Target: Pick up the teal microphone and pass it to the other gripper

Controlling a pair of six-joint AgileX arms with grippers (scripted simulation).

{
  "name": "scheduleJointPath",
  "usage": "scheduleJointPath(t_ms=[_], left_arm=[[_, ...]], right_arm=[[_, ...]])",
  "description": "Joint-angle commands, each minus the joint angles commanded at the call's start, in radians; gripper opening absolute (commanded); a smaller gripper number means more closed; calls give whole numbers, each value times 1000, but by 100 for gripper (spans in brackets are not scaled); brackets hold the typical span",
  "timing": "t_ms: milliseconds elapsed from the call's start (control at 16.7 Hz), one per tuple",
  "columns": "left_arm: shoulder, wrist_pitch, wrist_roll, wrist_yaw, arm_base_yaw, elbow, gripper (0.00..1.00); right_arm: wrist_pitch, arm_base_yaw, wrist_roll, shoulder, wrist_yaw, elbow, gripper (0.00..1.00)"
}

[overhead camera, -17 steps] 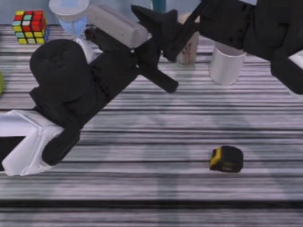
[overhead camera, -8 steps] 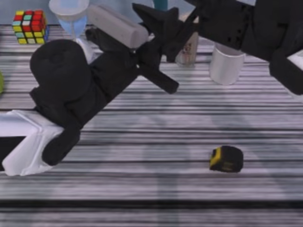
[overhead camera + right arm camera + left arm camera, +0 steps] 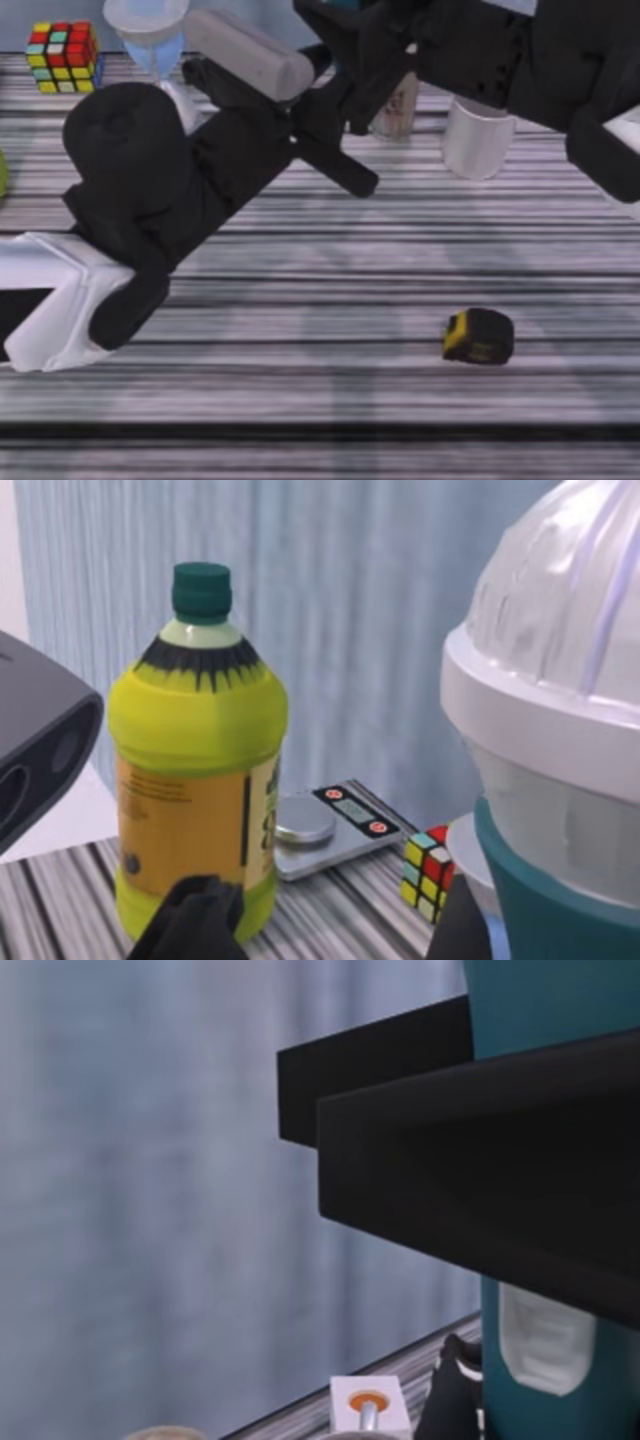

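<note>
Top view places both arms at the upper middle of the frame, above a striped surface (image 3: 300,400), where the left end effector (image 3: 335,150) and the right end effector (image 3: 350,40) meet around the teal microphone (image 3: 345,5), only a sliver of it visible at the top edge. How far either one is open, and which has hold of the microphone, cannot be told from any view. A good handover calls for the receiving fingers to close squarely on the handle, clear of the other pair, before anything lets go. Left wrist view alone shows black fingers (image 3: 480,1160) crossing the teal handle (image 3: 550,1005) and its white panel (image 3: 545,1340). Right wrist view alone shows the mesh head (image 3: 560,660) close up, plus a yellow bottle (image 3: 195,780) and a scale (image 3: 330,825) that the overhead misses. Overhead alone takes in a tape measure (image 3: 478,336) and white cup (image 3: 478,140).
</note>
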Motion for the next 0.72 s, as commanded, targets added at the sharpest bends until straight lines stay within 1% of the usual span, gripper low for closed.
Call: scheduleJointPath(t_ms=[480, 720], left_arm=[[0, 0, 0, 0, 0, 0, 0], [0, 0, 0, 0, 0, 0, 30]], right_arm=[[0, 0, 0, 0, 0, 0, 0], [0, 0, 0, 0, 0, 0, 0]])
